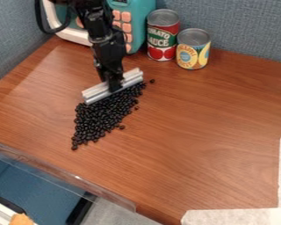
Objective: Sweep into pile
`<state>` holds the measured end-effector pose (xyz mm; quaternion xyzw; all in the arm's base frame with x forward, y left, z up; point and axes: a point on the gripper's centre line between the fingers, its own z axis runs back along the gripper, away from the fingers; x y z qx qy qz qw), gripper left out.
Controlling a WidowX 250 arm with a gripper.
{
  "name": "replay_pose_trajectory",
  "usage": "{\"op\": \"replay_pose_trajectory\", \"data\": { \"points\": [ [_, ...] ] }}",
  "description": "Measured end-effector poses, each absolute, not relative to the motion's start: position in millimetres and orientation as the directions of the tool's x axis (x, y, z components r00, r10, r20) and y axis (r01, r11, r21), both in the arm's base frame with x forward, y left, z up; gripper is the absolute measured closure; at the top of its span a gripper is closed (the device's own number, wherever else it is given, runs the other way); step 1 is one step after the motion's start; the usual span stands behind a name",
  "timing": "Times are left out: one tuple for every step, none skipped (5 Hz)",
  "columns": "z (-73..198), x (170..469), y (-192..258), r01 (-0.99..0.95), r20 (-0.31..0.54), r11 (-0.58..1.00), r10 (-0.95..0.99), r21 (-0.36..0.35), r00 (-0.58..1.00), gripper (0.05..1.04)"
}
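The black gripper hangs low over the left-middle of the wooden table, shut on a pale metal bar that lies slantwise along the tabletop. Dark beans spread in a roughly triangular heap from the bar's lower edge toward the front left, narrowing to a tip. A few single beans lie just off the heap's right side, and one rests near the bar's right end.
Behind the arm stands a teal toy microwave with pink buttons. To its right are a tomato sauce can and a pineapple can. A clear strip edges the table's front left; pale tape lies at the front right.
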<state>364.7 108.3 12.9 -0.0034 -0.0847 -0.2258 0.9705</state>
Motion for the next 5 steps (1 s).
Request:
{"op": "replay_pose_trajectory", "data": {
  "points": [
    [27.5,365.8,144.6,0.334,0.185,0.942,-0.335,0.041,0.924,0.724],
    [27.9,348.4,177.5,0.236,0.180,0.972,-0.236,0.020,0.955,0.724],
    [25.1,333.9,199.2,0.187,0.155,0.981,-0.191,0.042,0.969,0.724],
    [24.5,315.7,220.0,0.118,0.144,0.993,-0.119,0.013,0.982,0.715],
    [19.9,304.9,233.4,0.050,0.120,0.999,-0.049,-0.007,0.992,0.654]
  ]
}}
